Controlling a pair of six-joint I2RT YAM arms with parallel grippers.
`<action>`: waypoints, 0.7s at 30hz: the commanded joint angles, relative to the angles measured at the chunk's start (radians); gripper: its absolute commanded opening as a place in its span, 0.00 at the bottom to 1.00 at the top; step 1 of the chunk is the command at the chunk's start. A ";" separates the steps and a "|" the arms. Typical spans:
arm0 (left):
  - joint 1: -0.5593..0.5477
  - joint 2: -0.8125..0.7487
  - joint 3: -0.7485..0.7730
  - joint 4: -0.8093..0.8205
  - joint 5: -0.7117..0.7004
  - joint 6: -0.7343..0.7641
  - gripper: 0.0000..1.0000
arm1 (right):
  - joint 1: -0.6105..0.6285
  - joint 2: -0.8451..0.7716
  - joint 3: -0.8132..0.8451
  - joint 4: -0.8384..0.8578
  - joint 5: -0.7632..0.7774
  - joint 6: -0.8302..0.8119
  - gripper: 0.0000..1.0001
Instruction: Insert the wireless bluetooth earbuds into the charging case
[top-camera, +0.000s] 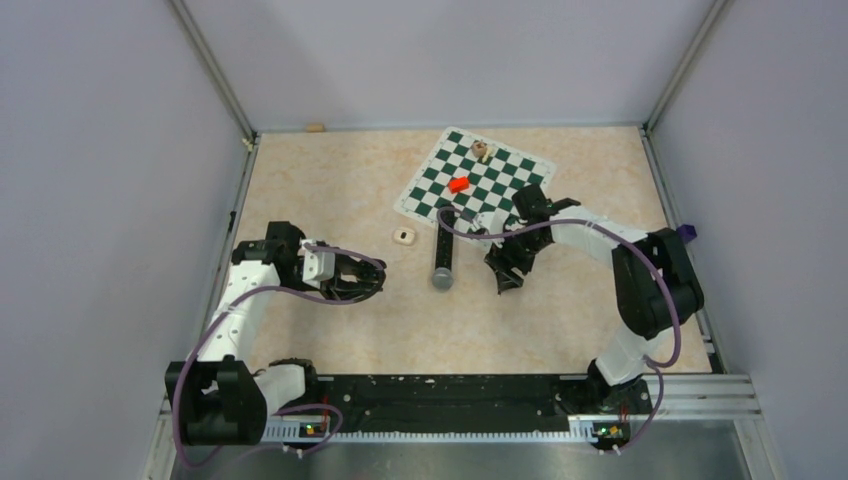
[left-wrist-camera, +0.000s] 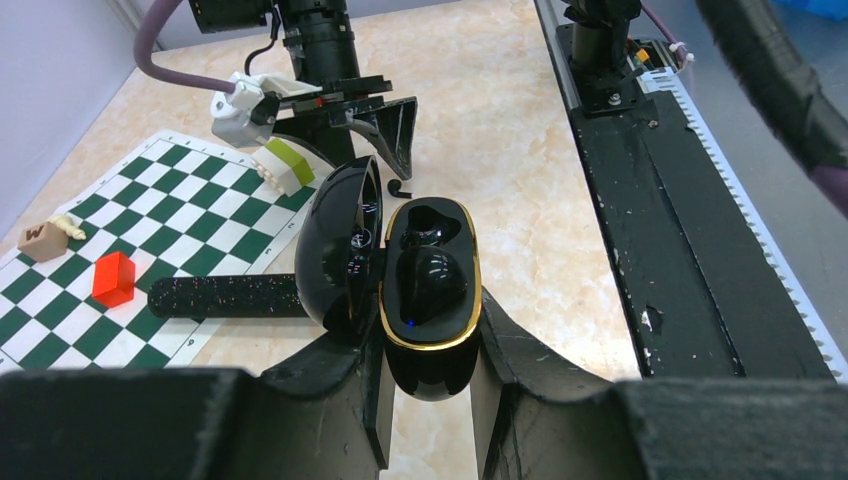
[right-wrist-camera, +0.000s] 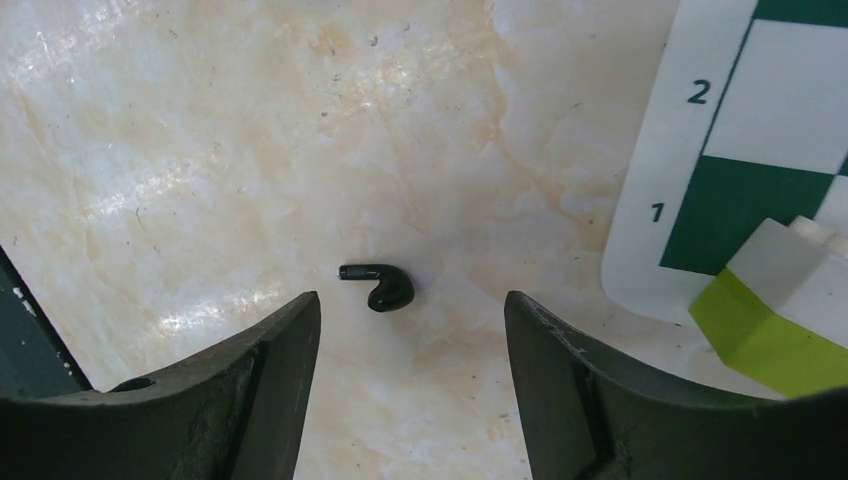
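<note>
My left gripper (left-wrist-camera: 430, 345) is shut on the lower end of the black charging case (left-wrist-camera: 432, 300), which has a gold rim and an open lid (left-wrist-camera: 338, 245). One black earbud (left-wrist-camera: 430, 283) sits in the case; the socket above it looks empty. In the top view this gripper (top-camera: 362, 281) is at the left of the table. A second black earbud (right-wrist-camera: 380, 285) lies on the table, just ahead of the tips of my open right gripper (right-wrist-camera: 410, 310) and between them. That earbud (left-wrist-camera: 399, 187) also shows in the left wrist view under the right gripper (left-wrist-camera: 385, 135). The right gripper (top-camera: 505, 277) is right of the microphone.
A black microphone (top-camera: 442, 260) lies between the arms. The green-and-white chessboard (top-camera: 500, 165) holds a red piece (top-camera: 459, 184) and a wooden piece (top-camera: 481, 150). A yellow-green and white block (right-wrist-camera: 770, 320) lies at the board's corner. A small off-white item (top-camera: 403, 237) lies left of the microphone.
</note>
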 joint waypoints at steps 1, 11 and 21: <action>0.005 -0.003 0.031 -0.017 0.058 0.028 0.00 | -0.008 0.022 0.012 -0.021 -0.053 -0.027 0.66; 0.013 -0.011 0.039 -0.042 0.041 0.059 0.00 | -0.009 0.033 0.021 -0.023 -0.095 -0.015 0.62; 0.012 0.012 0.041 -0.043 0.053 0.055 0.00 | -0.007 0.023 0.012 -0.046 -0.106 -0.034 0.61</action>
